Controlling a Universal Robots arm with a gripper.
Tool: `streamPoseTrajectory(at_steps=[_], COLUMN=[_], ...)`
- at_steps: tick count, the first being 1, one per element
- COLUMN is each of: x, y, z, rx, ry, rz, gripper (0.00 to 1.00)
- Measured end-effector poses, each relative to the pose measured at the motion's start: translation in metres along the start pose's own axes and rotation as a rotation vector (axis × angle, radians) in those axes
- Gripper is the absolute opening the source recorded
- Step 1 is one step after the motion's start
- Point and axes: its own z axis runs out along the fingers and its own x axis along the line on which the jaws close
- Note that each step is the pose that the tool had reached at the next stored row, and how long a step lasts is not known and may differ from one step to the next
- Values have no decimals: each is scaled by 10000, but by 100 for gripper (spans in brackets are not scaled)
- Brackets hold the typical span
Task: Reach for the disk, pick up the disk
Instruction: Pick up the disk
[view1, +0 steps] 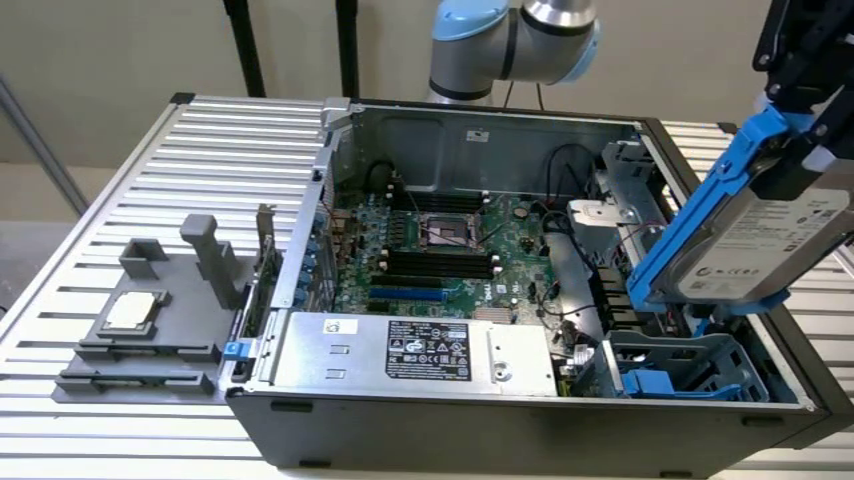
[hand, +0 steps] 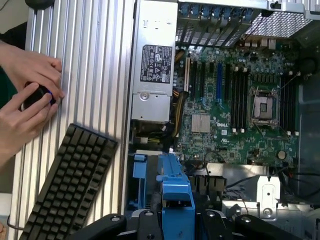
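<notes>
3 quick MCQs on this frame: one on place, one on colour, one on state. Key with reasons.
1. Where is the disk?
A. lifted above the case's drive bay
B. on the ribbed table
C. on the motherboard

2. What colour are the disk's carrier rails?
A. red
B. blue
C. green

3. What state is the gripper in?
A. open and apart from the disk
B. shut on the disk
C. resting on the keyboard

Key: 1 A, it hangs tilted above the bay. 2 B, blue plastic frames it. 3 B, the fingers clamp its upper end.

A ribbed silver metal table stands before a plain beige wall; black poles rise behind its far edge.
</notes>
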Motion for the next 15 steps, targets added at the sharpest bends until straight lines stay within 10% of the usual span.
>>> streamPoseTrajectory(at_steps=[15], x=[82], y=[-110], z=[108], rx=[31], ry=[1], rz=[-2], gripper=[33])
